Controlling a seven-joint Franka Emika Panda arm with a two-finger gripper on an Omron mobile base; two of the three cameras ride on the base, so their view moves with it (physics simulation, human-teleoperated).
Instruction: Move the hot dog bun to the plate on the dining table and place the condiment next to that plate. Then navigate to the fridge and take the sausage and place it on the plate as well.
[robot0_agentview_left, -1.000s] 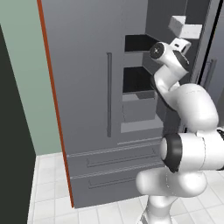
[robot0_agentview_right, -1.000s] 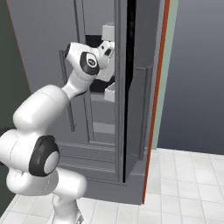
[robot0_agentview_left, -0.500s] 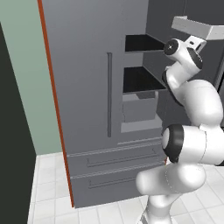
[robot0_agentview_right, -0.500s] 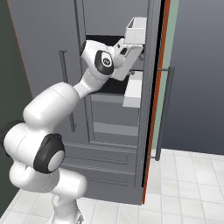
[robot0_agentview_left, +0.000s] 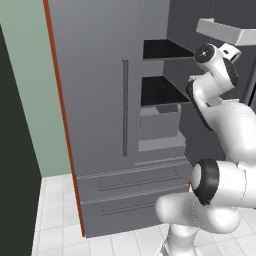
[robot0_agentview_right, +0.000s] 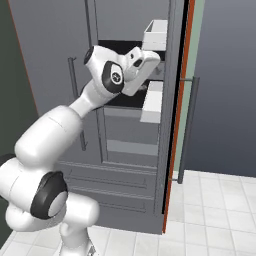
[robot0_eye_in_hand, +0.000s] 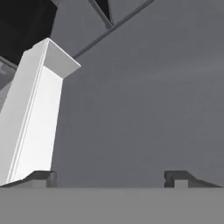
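Jaws spread wide and empty, gripper (robot0_eye_in_hand: 111, 177) facing the inner face of the open fridge (robot0_agentview_left: 100, 125) door. To its left stands a light grey door shelf (robot0_eye_in_hand: 33, 118). Black inner shelves (robot0_agentview_left: 162, 92) sit behind the arm.

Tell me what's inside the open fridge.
Inside the fridge: black inner shelves with nothing visible on them, and a grey drawer below. The arm covers the shelves' right side; no sausage can be seen.
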